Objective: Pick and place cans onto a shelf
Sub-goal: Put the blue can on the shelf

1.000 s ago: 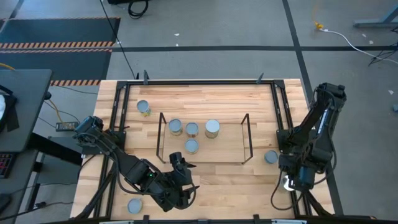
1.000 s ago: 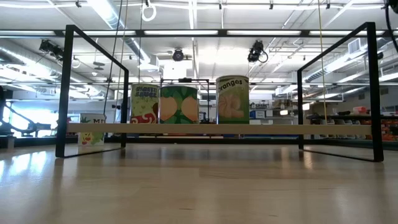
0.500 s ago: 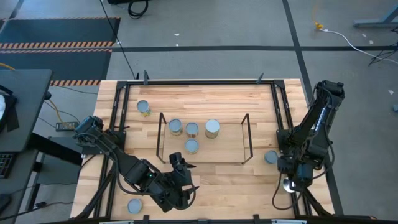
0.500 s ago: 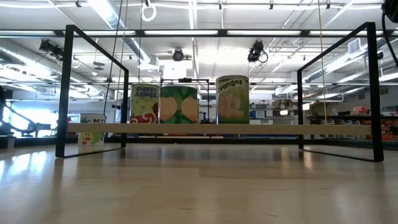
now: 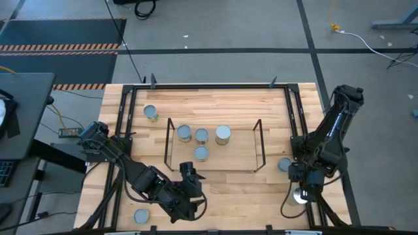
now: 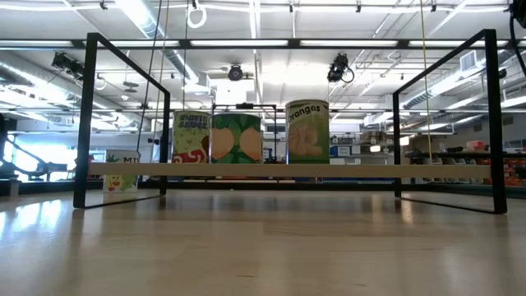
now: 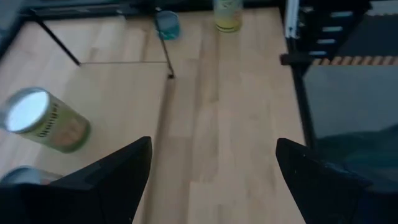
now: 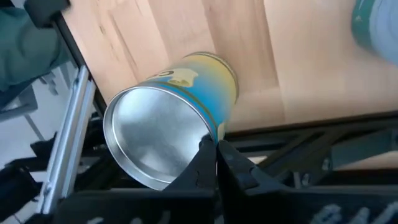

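Eight cans show from above: four inside the shelf [image 5: 213, 145], three loose on the bench [image 5: 228, 104], and one yellow-and-blue can [image 8: 171, 118] pinched at its rim by the right hand [image 8: 214, 163]. The left hand [image 7: 211, 174], fingers wide apart, holds nothing near the front edge. The shelf's front rail hides the can bottoms in the low view.

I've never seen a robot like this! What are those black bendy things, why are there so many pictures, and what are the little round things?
The black bendy things are two robot arms at a wooden table. One camera looks down from above, one sits at table height, and one rides on each wrist. The round things are food cans. Four stand inside the shelf, a thin dark rod frame. The right gripper seems to pinch the rim of a tipped yellow and blue can at the table's edge. The left gripper is open and holds nothing.
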`<action>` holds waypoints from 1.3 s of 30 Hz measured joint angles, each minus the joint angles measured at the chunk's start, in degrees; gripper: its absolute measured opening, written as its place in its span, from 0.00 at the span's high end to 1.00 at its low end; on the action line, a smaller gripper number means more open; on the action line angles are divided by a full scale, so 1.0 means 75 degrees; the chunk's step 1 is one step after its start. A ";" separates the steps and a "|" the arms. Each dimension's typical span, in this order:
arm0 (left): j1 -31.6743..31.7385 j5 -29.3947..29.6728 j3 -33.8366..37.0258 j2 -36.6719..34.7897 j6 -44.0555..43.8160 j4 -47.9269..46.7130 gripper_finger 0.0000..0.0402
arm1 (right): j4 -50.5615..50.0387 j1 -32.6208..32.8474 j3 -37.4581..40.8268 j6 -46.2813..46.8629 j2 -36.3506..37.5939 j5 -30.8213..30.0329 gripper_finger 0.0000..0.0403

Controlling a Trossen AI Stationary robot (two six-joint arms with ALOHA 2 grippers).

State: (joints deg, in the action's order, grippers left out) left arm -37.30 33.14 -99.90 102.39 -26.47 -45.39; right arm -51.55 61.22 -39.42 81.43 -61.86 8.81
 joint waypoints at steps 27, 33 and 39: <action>-0.0663 0.0478 -0.0001 0.0000 -0.3199 -0.4039 0.14 | -0.0812 -0.2851 -0.4877 -0.5617 -0.4034 0.0229 1.00; -0.0855 0.1075 0.0000 0.0000 -0.3989 -0.4907 0.14 | -0.1435 -0.4087 -0.6543 -0.7745 -0.4807 -0.0438 1.00; -0.1080 0.0431 -0.0001 0.0000 -0.4155 -0.4964 0.14 | -0.2301 -0.5436 -0.7404 -0.9003 -0.5356 -0.0476 1.00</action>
State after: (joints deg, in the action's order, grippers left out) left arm -45.40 36.37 -99.90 102.39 -57.63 -82.62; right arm -68.80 20.45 -94.95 13.91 -102.03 5.24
